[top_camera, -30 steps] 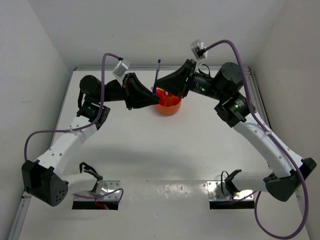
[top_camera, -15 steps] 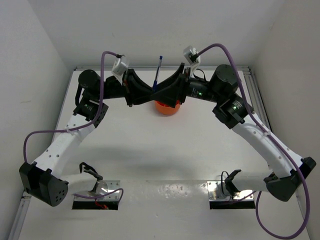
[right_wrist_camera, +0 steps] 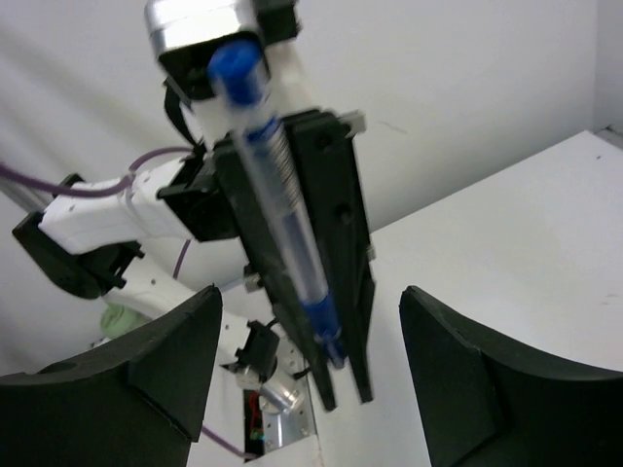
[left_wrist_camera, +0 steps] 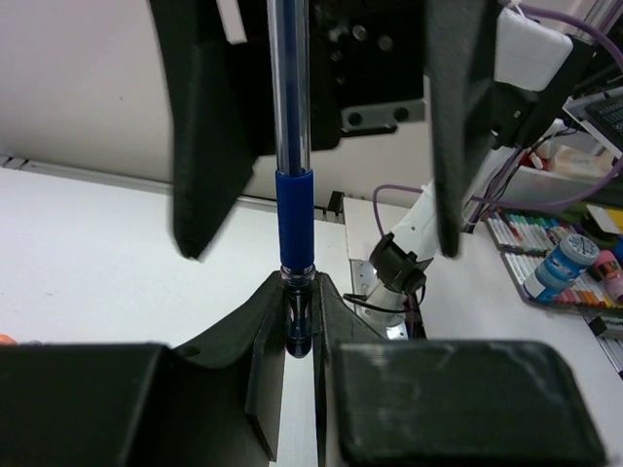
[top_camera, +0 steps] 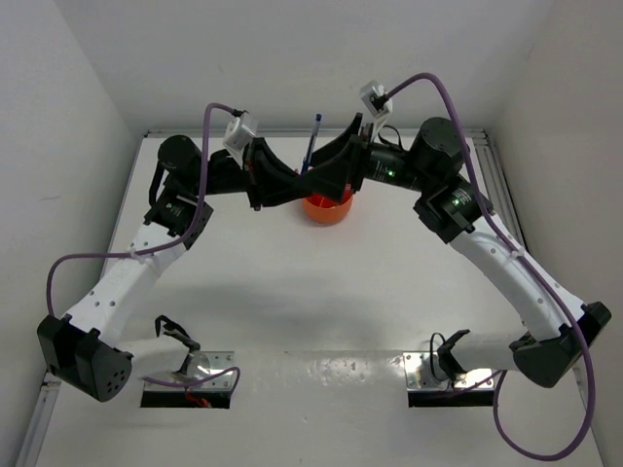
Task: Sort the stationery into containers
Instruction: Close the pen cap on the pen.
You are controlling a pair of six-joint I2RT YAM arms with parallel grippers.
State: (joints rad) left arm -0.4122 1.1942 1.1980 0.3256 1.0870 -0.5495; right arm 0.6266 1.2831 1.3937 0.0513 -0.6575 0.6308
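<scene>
left fingers are clamped together on the lower tip of a thin clear-barrelled pen with blue grip and cap, holding it upright in the air well away from the round orange plastic tub on the white bench. right fingers stand wide apart, flanking the pen without touching it.

A white table is enclosed on three sides by plain white walls. Even light is cast from above, and soft shadows are thrown across the surface. Beyond the enclosure, boxes of coloured markers are seen.
</scene>
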